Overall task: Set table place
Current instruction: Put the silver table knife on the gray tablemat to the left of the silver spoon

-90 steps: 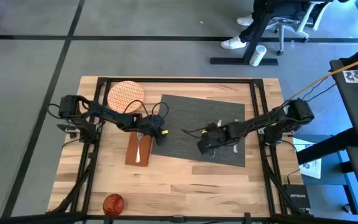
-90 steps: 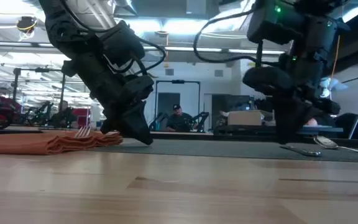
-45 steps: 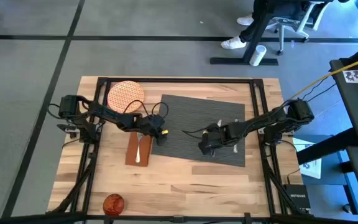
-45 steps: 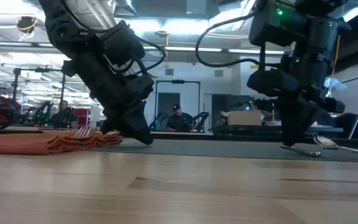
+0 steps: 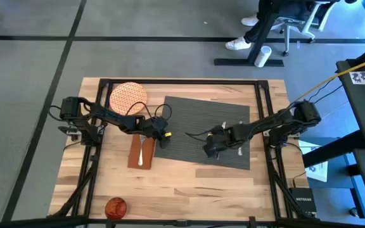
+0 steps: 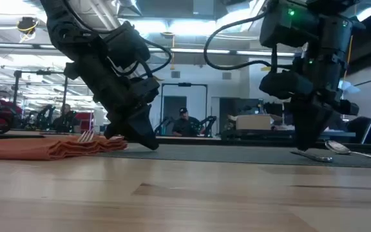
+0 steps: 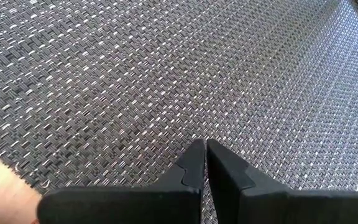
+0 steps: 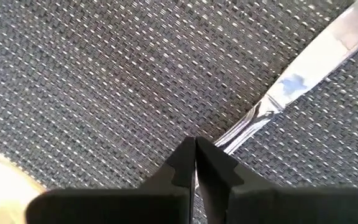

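Observation:
The dark grey placemat (image 5: 201, 126) lies askew on the table (image 5: 189, 183). The orange-patterned plate (image 5: 128, 97) sits on the wood at the far left, off the mat. A fork (image 5: 142, 149) lies on the brown napkin (image 5: 139, 153) left of the mat. The orange cup (image 5: 115, 206) stands at the near edge. On the mat's right part lie a knife (image 8: 303, 65) and a spoon (image 6: 337, 147). My left gripper (image 5: 164, 140) is shut at the mat's left edge. My right gripper (image 8: 196, 144) is shut at the knife's handle end. My left gripper sets its shut fingertips (image 7: 204, 149) down on the placemat's weave (image 7: 185, 118) near the mat's left edge, slanting down from the table's left. The mat lies flat under them. My right gripper's shut fingertips (image 8: 188, 149) stand at the knife's handle end (image 8: 229, 138), pointing down. Whether they touch it I cannot tell; the knife lies flat on the mat.
Black rails (image 5: 182, 81) run along the table's edges. Bare wood lies between the mat's near edge and the table's near edge. A person's legs and an office chair (image 5: 284, 19) show beyond the far edge.
My right gripper has gone a little toward the table's right edge, low over the mat, staying shut. The knife and spoon have stayed where they lay. My left gripper has kept still.

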Controlling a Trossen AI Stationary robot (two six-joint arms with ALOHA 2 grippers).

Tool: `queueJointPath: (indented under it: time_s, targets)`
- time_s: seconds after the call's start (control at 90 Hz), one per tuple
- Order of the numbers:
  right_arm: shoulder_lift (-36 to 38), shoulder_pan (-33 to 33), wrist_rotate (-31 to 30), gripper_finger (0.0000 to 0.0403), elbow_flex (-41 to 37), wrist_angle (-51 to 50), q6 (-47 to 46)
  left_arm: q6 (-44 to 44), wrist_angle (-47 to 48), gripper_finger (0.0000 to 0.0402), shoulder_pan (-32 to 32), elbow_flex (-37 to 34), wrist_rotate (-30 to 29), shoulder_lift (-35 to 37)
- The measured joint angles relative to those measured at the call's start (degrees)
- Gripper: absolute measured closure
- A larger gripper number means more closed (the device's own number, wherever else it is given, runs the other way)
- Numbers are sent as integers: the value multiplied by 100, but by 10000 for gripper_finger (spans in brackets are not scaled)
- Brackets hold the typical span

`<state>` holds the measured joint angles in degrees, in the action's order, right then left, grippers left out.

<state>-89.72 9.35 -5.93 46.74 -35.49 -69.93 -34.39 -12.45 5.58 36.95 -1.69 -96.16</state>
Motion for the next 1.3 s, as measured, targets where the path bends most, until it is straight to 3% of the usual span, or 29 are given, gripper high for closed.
queueJointPath:
  time_s: [0.467,0.689,0.944,1.3]
  targets:
    - [448,1,-206,403,0,-528,148,26,0,402,1,0,0,0]
    - [420,1,-95,403,2,345,457,26,0,402,0,0,1,0]
    - [49,1,122,403,0,390,366,28,0,402,0,0,0,0]
    - [-1,1,286,403,-4,-445,-49,28,2,402,1,0,1,0]
